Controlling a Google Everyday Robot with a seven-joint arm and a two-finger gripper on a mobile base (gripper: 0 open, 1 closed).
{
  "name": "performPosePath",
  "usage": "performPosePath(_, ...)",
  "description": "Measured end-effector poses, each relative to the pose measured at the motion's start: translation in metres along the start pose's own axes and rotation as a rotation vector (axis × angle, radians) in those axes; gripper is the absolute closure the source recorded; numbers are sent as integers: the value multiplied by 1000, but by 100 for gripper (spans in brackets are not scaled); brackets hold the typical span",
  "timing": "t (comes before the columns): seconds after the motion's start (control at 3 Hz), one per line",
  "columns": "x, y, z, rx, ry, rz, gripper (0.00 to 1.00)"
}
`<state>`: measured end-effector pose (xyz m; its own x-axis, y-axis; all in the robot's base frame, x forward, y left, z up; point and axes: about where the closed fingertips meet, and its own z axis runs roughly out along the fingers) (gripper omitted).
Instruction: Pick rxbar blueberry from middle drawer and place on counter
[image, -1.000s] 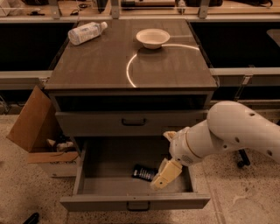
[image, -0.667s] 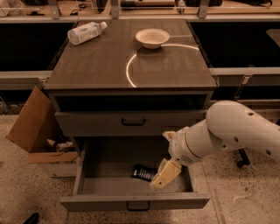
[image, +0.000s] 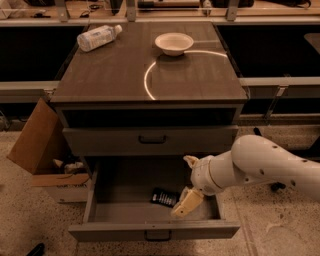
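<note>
Your gripper is down in the open drawer, right next to the little dark bar.

Your tan gripper (image: 187, 202), on the smooth white arm (image: 260, 167), hangs low inside the wide grey middle drawer (image: 125, 205), which is pulled out. The small flat bar in a dark wrapper, the rxbar blueberry (image: 164, 197), lies flat on the drawer floor. Its long side runs left to right, with the right end tipped a little toward the front. The gripper is just beside that right end. The gripper is wide open, and it does not hold the bar. Up top, the smooth grey-brown counter (image: 190, 80) has a bright curved mark, a round white bowl (image: 173, 43) and a clear plastic bottle (image: 98, 37) lying on its side.
</note>
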<state>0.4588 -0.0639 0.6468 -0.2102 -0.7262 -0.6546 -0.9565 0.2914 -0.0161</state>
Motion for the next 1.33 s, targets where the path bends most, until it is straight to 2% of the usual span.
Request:
performPosePath(0.33,24,-12,40,10,-36,2,0)
performPosePath(0.67,25,-13,44,10,-35,3,0)
performPosePath(1.0,44,-27,67,30,-33,-1,0)
performPosePath(1.33,58,-49,96,97,9,-33,0)
